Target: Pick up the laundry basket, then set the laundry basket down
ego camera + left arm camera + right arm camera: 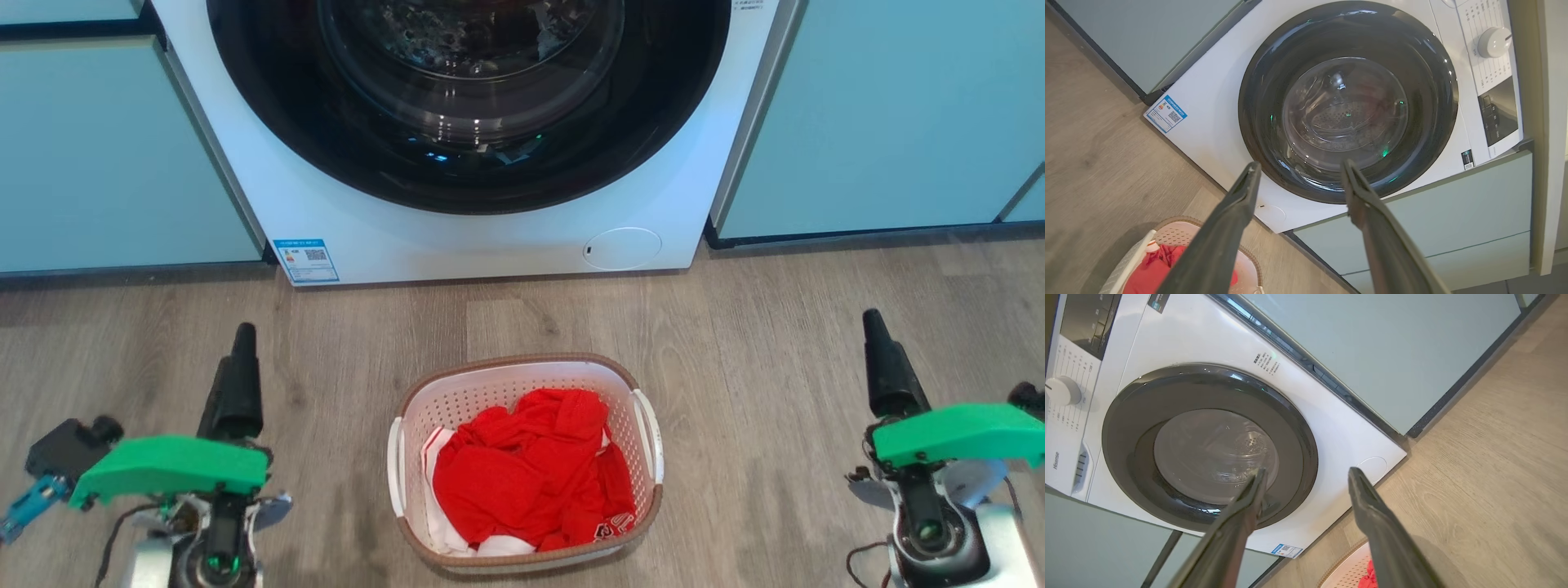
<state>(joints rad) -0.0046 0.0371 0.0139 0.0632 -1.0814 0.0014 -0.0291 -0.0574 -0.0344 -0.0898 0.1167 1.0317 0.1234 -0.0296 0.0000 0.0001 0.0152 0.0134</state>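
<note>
The laundry basket [522,384], white and perforated with a brown woven-look rim, stands on the wood floor in front of the washer and holds red and white clothes. Its rim also shows at the bottom of the left wrist view [1180,222] and the right wrist view [1345,559]. My left gripper [242,335] is well to the basket's left, above the floor, and in its wrist view its fingers [1298,168] are open and empty. My right gripper [872,320] is far to the basket's right, its fingers [1306,473] likewise open and empty.
A white front-loading washer [457,237] with a dark round door, which is shut, stands just behind the basket. Pale green cabinet fronts [106,155] flank it on both sides. Bare wood floor [775,327] surrounds the basket.
</note>
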